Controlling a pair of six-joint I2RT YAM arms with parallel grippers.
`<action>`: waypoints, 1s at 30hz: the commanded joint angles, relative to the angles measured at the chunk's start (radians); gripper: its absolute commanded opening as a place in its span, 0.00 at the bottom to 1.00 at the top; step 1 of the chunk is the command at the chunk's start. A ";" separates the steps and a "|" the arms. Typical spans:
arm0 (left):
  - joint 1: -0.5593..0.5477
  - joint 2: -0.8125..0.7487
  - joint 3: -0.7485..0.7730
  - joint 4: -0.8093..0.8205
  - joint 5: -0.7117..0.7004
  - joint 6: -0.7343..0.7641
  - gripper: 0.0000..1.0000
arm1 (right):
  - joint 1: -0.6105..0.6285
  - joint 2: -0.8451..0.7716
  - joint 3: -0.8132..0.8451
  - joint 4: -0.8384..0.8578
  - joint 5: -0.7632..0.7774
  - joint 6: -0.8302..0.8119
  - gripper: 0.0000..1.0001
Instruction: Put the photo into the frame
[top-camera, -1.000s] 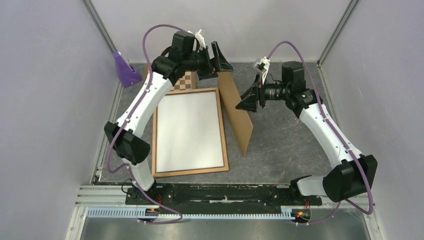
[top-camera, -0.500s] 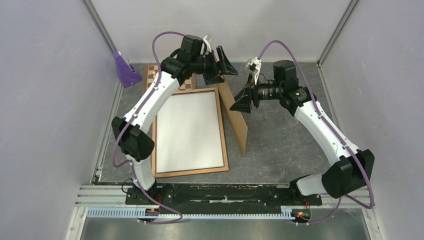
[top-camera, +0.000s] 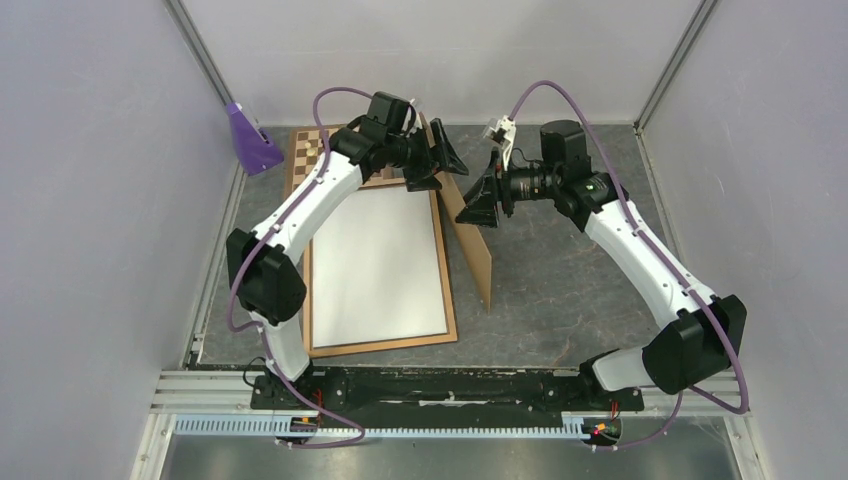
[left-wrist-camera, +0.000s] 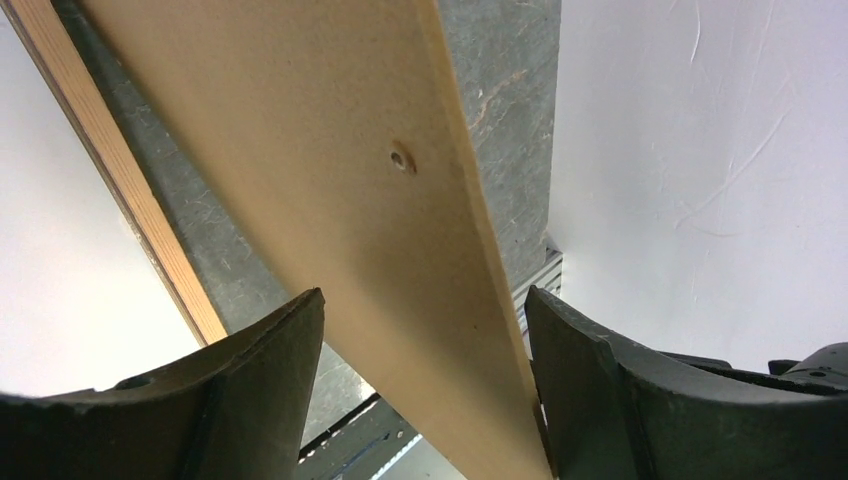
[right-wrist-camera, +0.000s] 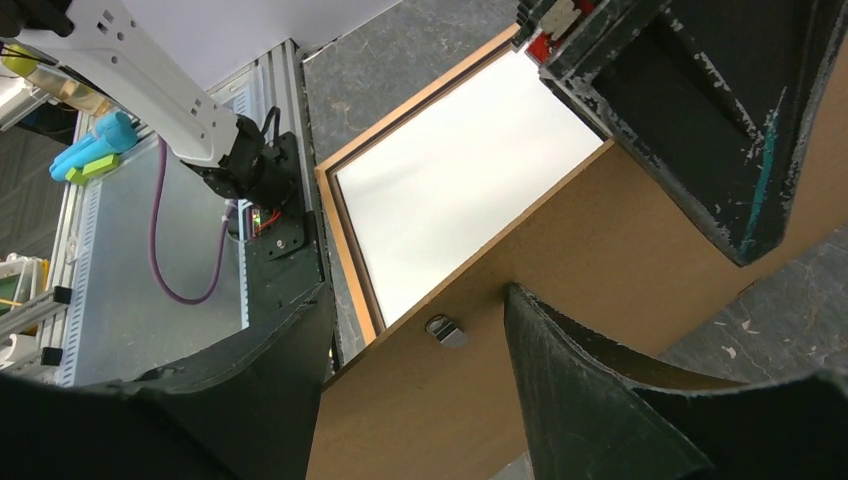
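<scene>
brown backing board (top-camera: 478, 245) tilted on edge beside frame (top-camera: 310, 300), white photo (top-camera: 380, 265) back-up inside. l gripper (top-camera: 437, 165) wide, astride board top; r gripper (top-camera: 483, 198) wide vs board face.

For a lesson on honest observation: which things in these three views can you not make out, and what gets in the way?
Photo: top view, only its plain white side faces up; the other side is hidden.
Frame: its downward face is unseen in every view.
Chessboard: top view, the left arm covers part.
Backing board: top view, the left claw and right claw cover its upper end; wrist views crop it.
</scene>
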 joint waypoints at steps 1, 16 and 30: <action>0.004 -0.079 -0.005 0.011 0.016 0.015 0.79 | 0.010 -0.002 0.024 0.002 0.006 -0.024 0.65; 0.013 -0.097 -0.031 0.016 0.052 0.038 0.56 | 0.008 -0.029 0.078 -0.052 0.084 -0.072 0.72; 0.033 -0.100 -0.021 0.007 0.096 0.089 0.40 | -0.031 -0.026 0.197 -0.076 0.135 -0.067 0.80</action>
